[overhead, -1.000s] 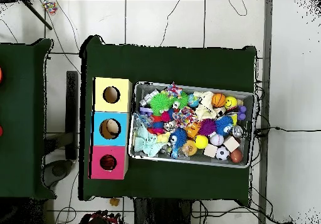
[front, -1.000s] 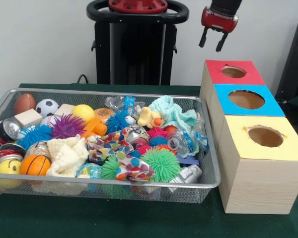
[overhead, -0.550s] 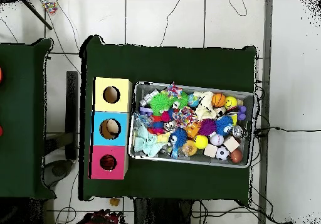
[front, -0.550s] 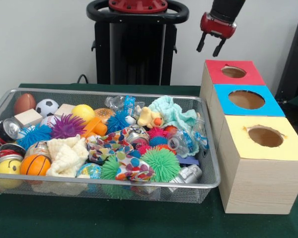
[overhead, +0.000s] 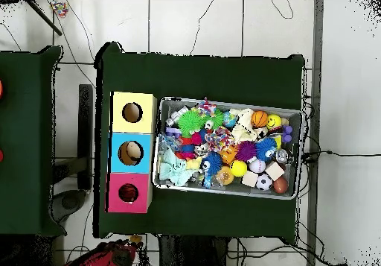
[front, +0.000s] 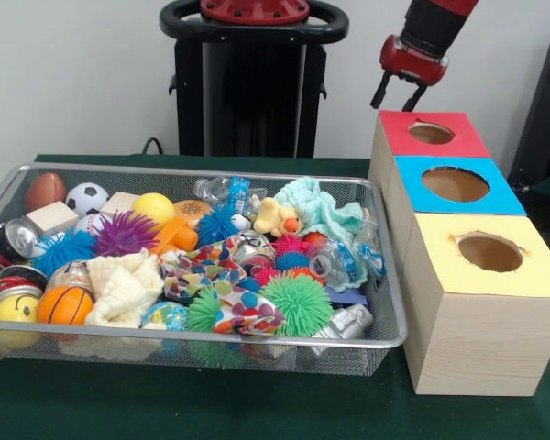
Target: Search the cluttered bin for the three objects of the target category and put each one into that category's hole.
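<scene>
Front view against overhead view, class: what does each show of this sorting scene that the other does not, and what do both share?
Only the front view shows the gripper, open and empty, behind the red-topped box, and the boxes' bare wooden sides. Only the overhead view shows the whole green table, the tiled floor around it and something inside the red-topped box's hole. Both show the wire bin full of toys, and the yellow-topped box.
</scene>
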Motion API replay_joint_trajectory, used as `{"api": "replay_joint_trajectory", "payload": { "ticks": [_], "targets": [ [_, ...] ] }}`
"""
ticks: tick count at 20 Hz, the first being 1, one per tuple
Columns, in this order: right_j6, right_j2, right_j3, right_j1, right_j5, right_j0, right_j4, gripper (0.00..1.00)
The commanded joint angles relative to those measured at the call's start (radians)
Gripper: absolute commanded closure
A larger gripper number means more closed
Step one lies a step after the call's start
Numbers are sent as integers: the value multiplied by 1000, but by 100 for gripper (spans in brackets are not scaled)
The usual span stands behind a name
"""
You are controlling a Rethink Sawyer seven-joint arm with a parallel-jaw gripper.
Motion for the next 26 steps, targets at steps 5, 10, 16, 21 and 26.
{"api": "replay_joint_trajectory", "payload": {
  "ticks": [5, 10, 16, 21, 26],
  "targets": [
    [45, 111, -191, 62, -25, -120, -11, 0],
    [30, 139, -196, 75, -70, -179, -36, 0],
    [19, 117, -246, 101, -65, -233, -75, 0],
    [43, 3, -315, 132, -10, -195, -82, 0],
    [60, -18, -341, 140, 19, -191, -77, 0]
  ]
}}
